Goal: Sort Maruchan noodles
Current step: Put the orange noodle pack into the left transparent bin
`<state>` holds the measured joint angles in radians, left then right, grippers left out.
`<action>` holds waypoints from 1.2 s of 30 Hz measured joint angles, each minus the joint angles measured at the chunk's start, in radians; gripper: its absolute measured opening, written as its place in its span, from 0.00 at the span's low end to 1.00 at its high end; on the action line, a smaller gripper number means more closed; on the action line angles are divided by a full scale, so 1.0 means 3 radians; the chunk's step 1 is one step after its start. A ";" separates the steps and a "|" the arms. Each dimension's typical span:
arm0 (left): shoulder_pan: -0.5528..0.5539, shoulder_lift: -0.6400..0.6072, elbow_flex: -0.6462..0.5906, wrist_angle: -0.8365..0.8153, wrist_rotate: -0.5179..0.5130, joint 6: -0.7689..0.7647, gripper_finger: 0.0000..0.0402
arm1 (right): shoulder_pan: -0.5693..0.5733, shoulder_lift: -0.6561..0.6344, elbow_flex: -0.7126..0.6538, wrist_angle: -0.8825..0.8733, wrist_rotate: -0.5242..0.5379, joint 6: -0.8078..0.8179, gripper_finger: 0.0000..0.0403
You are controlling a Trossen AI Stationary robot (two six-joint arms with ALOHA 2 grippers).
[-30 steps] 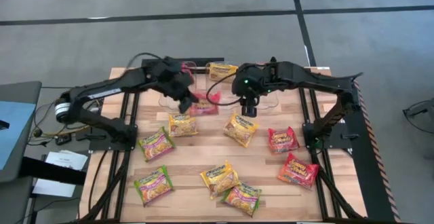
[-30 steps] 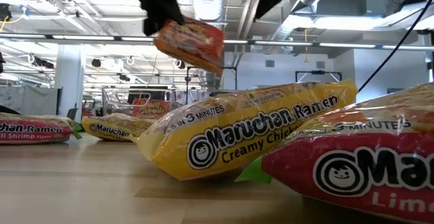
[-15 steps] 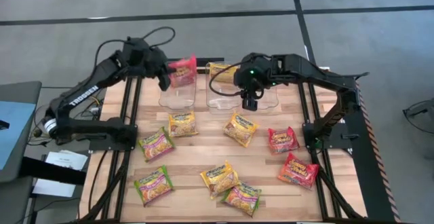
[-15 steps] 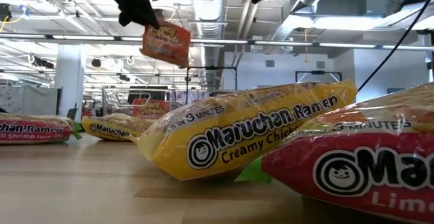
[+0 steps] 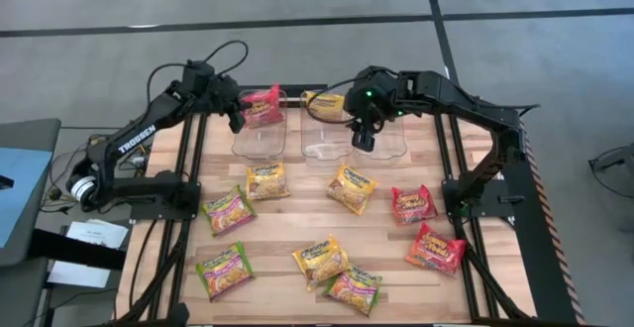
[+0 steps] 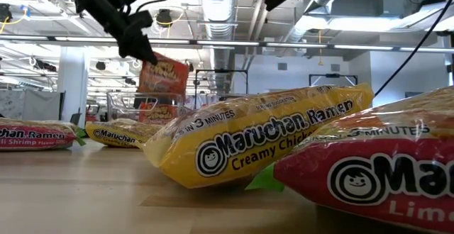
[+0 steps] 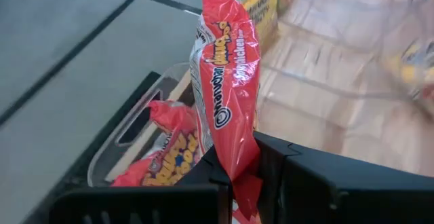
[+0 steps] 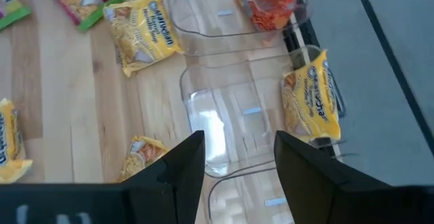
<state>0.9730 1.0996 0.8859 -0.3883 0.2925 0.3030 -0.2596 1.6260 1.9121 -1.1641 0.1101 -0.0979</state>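
Left tool (image 7: 234,176) clenches a red packet (image 7: 227,81) on edge, apparently upright, above the clear bin (image 5: 260,139).

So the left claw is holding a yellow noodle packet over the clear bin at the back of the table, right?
Not quite: the packet is red, not yellow, as the left wrist view shows plainly. The rest holds: the left claw is shut on it, above the clear bin at the back of the table, where another red packet already lies.

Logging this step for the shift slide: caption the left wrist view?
Left gripper holds a red noodle packet upright over the clear bin holding another red packet.
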 joint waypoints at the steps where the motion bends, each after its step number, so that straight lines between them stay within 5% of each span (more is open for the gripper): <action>1: 0.0001 0.0000 -0.0056 0.0045 0.0002 0.0082 0.03 | -0.0019 0.0000 0.0000 0.0000 0.0000 0.0045 0.49; 12: 0.0007 0.0000 -0.0634 0.0654 -0.0031 0.0495 0.03 | -0.0104 0.0001 0.0000 -0.0001 0.0000 0.0329 0.49; 24: 0.0007 0.0026 -0.1031 0.1027 -0.0054 0.0120 0.03 | -0.0103 0.0001 0.0000 0.0218 0.0000 0.0336 0.49; 36: 0.0010 0.0540 -0.1065 0.1508 -0.0040 -0.0024 0.03 | -0.0103 0.0003 0.0000 0.0244 0.0000 0.0336 0.49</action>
<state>0.9760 1.2617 0.5663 0.0642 0.2806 0.2957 -0.2905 1.6268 1.9121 -1.0908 0.1101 0.0029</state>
